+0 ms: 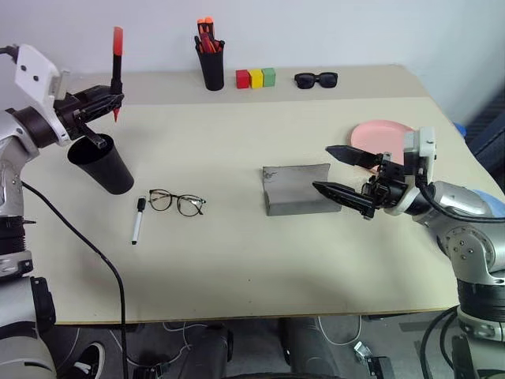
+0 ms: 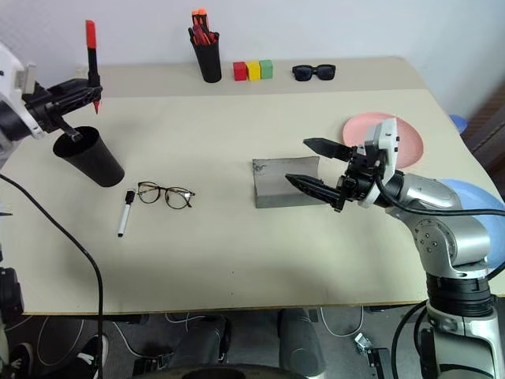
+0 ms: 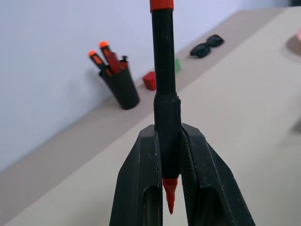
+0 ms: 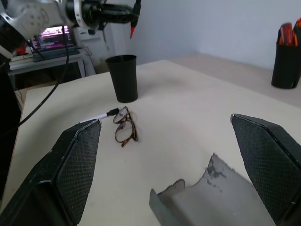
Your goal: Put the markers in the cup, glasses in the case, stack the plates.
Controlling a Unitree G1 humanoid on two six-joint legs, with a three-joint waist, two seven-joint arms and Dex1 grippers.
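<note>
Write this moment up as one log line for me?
left gripper: shut on red-tipped marker, above cup | right gripper: open, at open case | glasses, white marker: on table

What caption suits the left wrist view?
Left gripper pinches an upright red-tipped marker above the table.

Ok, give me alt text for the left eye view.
The left gripper holds a red-tipped marker upright above the black cup. The open right gripper hovers by the open grey case; glasses and a white marker lie on the table.
</note>
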